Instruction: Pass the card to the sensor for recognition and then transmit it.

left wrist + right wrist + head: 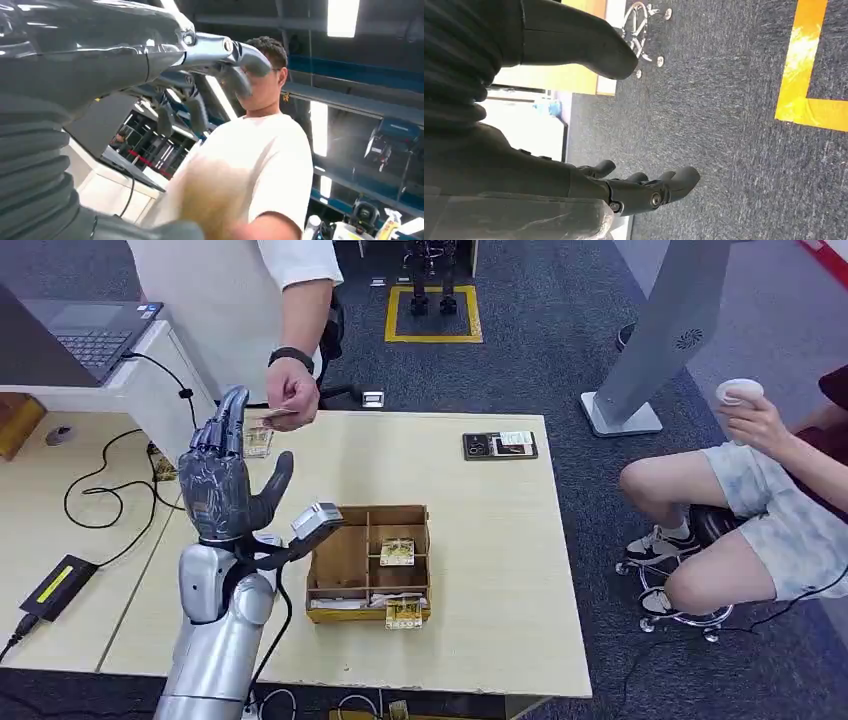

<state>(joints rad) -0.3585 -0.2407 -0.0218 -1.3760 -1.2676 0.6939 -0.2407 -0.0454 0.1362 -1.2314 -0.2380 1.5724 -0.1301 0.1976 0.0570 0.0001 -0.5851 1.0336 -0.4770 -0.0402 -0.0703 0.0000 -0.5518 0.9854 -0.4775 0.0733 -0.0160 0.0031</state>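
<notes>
Bare table (480, 510) lies between the divided box (369, 562) and the sensor (499, 444).

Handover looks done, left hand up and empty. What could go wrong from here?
1. The left hand is raised with fingers spread, close beside the person's hand holding the card; lowering too soon might clip it.
2. The wooden organizer box sits just beside the left forearm, so a retracting arm may knock it.
3. The right hand hangs over the carpet, unable to help.

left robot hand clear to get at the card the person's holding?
Probably yes. The left robot hand is raised with fingers apart and holds nothing, just below the card in the person's hand; nothing sits between them.
</notes>
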